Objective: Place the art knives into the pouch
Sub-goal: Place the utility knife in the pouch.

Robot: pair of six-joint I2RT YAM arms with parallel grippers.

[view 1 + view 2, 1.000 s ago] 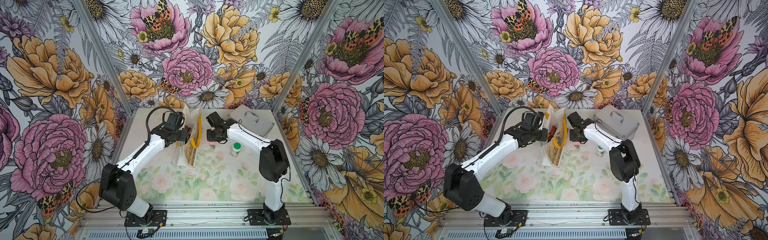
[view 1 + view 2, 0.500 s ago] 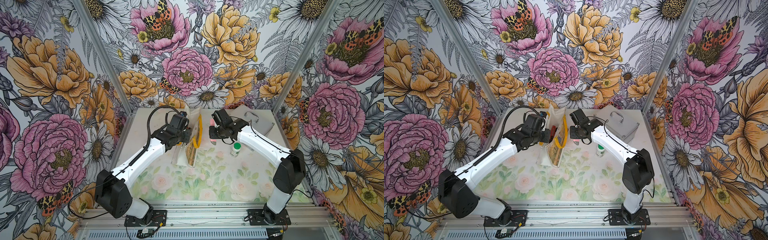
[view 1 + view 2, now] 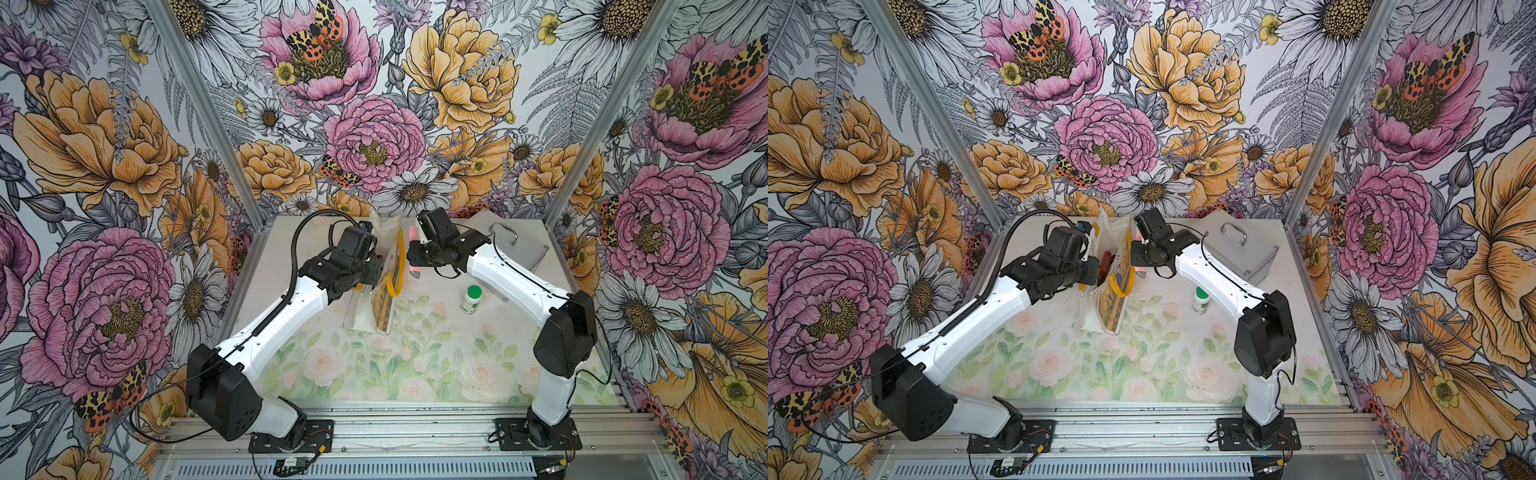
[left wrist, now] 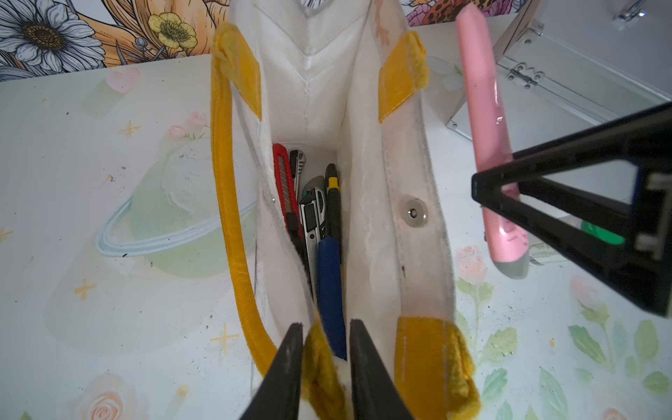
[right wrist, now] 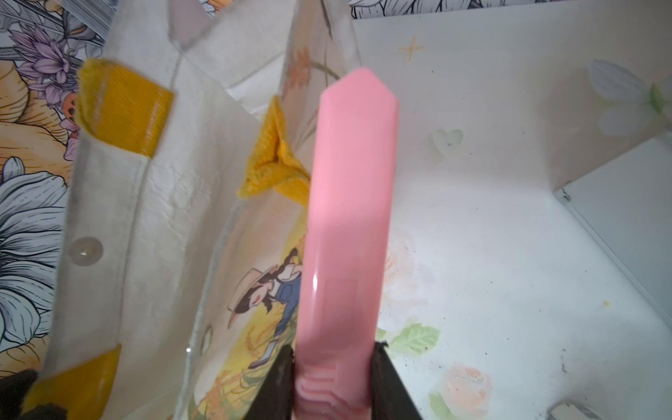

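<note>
Covering the tabletop: a pale mat (image 3: 415,374) printed with roses and green leaves, lightly speckled with dirt; the left wrist view also shows a ringed planet and small stars on it. Enclosure: three walls (image 3: 374,137) papered with large pink and yellow flowers and moths, metal posts at the corners, and a metal rail (image 3: 415,422) along the front carrying both arm bases. Pouch (image 3: 384,307): upright toward the rear middle of the mat, mouth open, white inside, several cutters (image 4: 309,218) lying at its bottom. Left claw (image 4: 327,325): nearly closed, pinching the pouch's rim at a yellow handle end. Right claw (image 5: 332,347): clamped on the pink art knife (image 5: 349,218), which is held in the air just beside the pouch's mouth, outside it. Silver case (image 3: 1241,253): rear right corner. Green-capped bottle (image 3: 471,298): on the mat near the right arm.
</note>
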